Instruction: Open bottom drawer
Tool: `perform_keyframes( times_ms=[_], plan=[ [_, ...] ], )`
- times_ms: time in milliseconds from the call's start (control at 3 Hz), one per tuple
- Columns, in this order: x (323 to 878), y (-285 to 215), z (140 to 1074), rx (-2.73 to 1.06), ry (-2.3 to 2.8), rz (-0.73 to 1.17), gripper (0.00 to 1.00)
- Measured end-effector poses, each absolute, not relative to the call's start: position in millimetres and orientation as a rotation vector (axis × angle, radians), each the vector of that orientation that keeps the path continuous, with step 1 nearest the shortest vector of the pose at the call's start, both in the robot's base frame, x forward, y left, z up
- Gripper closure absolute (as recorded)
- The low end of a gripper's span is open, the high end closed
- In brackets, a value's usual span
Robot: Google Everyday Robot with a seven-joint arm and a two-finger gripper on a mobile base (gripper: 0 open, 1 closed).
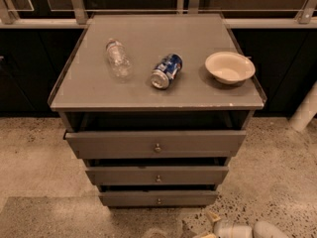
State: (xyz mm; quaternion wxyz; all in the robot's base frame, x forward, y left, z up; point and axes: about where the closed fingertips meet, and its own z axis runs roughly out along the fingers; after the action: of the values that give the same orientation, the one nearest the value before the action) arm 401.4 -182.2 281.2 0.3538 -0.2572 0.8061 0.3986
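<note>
The bottom drawer (158, 198) is the lowest of three grey drawer fronts in the cabinet, with a tiny round knob (158, 201) at its centre. A dark gap shows above its front. My gripper (200, 228) is at the bottom edge of the camera view, below and to the right of the bottom drawer, low over the floor and apart from the knob. Its white arm (237, 229) runs off to the lower right.
The cabinet top (148, 93) carries a lying clear plastic bottle (118, 57), a lying blue can (167, 70) and a white bowl (230, 67). The middle drawer (157, 175) and top drawer (156, 144) sit above. Speckled floor (34, 152) surrounds the cabinet; a white post (306, 108) stands right.
</note>
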Motion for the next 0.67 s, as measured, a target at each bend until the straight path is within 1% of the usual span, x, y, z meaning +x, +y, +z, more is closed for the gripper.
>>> perform_keyframes(
  times_ms=[333,667],
  plan=[
    [408.4,-186.8,276.9,-0.653,2.082,1.019,0.0],
    [403.9,-186.6,273.2,-0.681,2.101,1.003,0.0]
  ],
)
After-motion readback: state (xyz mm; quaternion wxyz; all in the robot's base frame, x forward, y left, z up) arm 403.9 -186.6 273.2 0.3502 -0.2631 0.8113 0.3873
